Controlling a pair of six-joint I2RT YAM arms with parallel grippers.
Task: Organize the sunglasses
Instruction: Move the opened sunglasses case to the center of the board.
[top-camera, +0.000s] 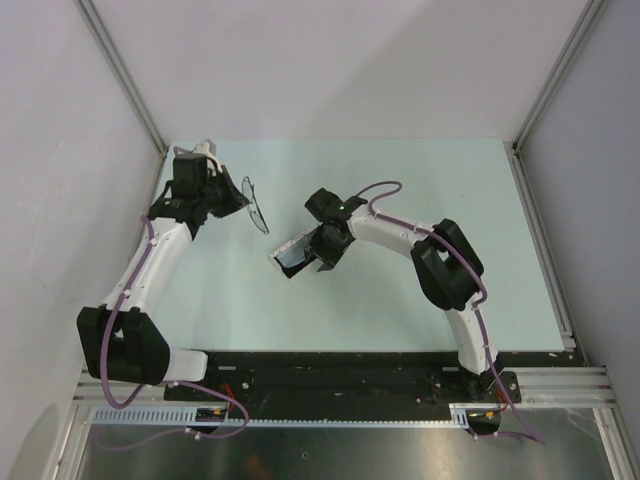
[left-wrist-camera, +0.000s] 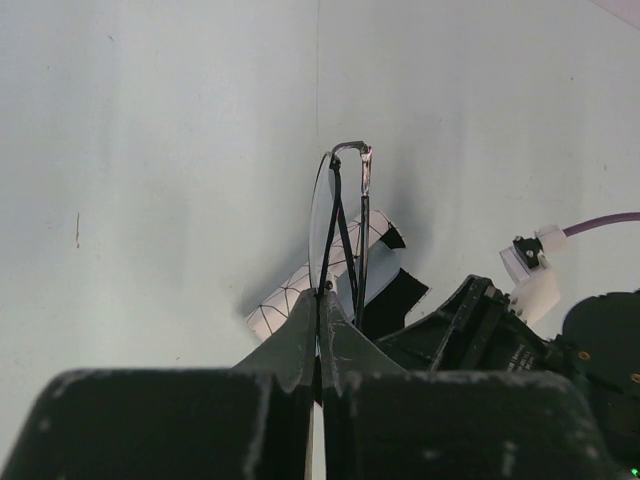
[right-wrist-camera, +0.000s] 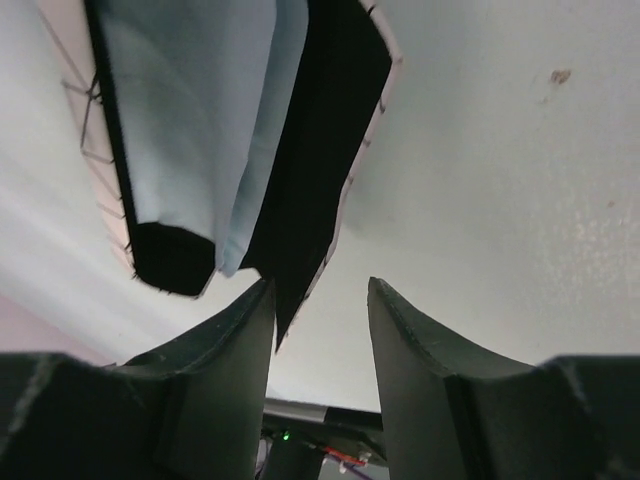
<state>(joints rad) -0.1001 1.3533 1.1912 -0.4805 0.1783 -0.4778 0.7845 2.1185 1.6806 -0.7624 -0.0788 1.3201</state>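
Upper left of the top view, the left hand (top-camera: 228, 200) grasps wire-framed sunglasses (top-camera: 256, 206); at centre, the right hand (right-wrist-camera: 320, 300) gapes released beside the open glasses case (top-camera: 292, 259) on the desk (top-camera: 400, 300).

Stretches left arm (top-camera: 150, 265) up the left side, elbow folded back near base. Pinches left gripper (left-wrist-camera: 320, 300) tight on sunglasses (top-camera: 255, 208). Bends right arm (top-camera: 400, 235) in from the right toward table centre, wrist pointing left. Holds right gripper (right-wrist-camera: 320, 290) low, fingers (right-wrist-camera: 240, 340) spread apart.
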